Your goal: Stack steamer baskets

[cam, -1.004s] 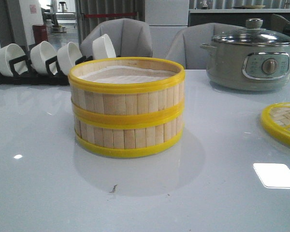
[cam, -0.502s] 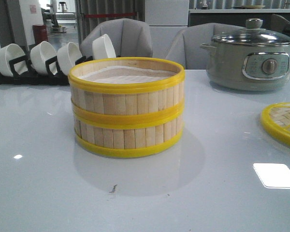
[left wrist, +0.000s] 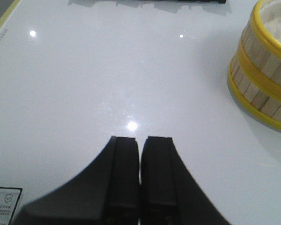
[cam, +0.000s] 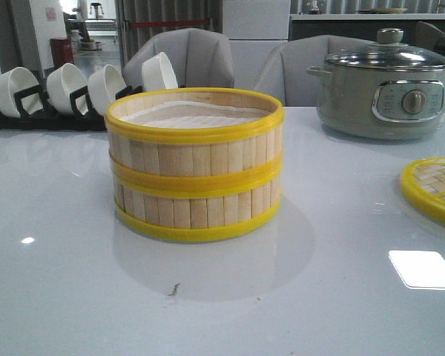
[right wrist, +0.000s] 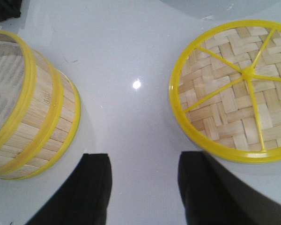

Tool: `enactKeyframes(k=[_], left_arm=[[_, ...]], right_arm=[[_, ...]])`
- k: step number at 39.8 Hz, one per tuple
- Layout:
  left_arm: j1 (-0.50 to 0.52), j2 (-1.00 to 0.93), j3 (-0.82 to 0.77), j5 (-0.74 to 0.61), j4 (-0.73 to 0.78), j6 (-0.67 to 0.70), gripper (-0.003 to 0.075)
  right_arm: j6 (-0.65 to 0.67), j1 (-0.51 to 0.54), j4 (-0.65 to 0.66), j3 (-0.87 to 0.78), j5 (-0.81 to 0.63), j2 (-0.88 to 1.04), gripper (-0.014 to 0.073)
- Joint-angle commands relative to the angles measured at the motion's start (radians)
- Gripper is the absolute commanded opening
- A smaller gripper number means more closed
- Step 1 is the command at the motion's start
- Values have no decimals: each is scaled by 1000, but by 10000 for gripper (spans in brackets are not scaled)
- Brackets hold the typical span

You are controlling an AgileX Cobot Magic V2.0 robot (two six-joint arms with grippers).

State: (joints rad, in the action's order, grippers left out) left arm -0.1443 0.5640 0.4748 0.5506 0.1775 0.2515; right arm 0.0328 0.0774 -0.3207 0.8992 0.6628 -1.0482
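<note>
Steamer baskets (cam: 195, 165) stand stacked one on the other at the middle of the white counter (cam: 67, 282) in the front view, with a grey lidded pot (cam: 388, 87) behind to the right, a rack of white bowls (cam: 74, 89) behind to the left, and the woven lid (cam: 434, 189) lying flat at the right edge. From the left wrist, the left end effector (left wrist: 140, 178) hangs over bare counter with its jaws clenched together and empty, the stack well off to one side. From the right wrist, the right end effector (right wrist: 143, 192) is released, jaws partly open over the strip of counter between the stack and the lid, touching neither.
</note>
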Motion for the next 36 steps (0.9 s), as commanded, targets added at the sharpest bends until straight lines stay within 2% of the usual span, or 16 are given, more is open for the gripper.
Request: enactKeyframes(k=[1,18,21,24,29,32,36], left_arm=[[-6,-1,15,-98,-1,11,85],[-6,-1,15,-111,-1,11,85],[-6,-1,15,-111,-1,11,85],[-6,-1,15,-111,-1,11,85],[-6,-1,15,-111,-1,11,85],[-6,-1,15,-111,-1,11,85],[-6,-1,15,-111,-1,11,85]], right_arm=[[1,3,-19,37,-52,13,445],[1,3,-19,37,-53,13,437],[1,3,-19,37,-54,13,379],[1,3,-19,37,-54,13,283],[-12,3,-19,37,-49,13,43],[-19,3,-19,37,-49,13,70],[-19,3,-19,37,-46,13,61]])
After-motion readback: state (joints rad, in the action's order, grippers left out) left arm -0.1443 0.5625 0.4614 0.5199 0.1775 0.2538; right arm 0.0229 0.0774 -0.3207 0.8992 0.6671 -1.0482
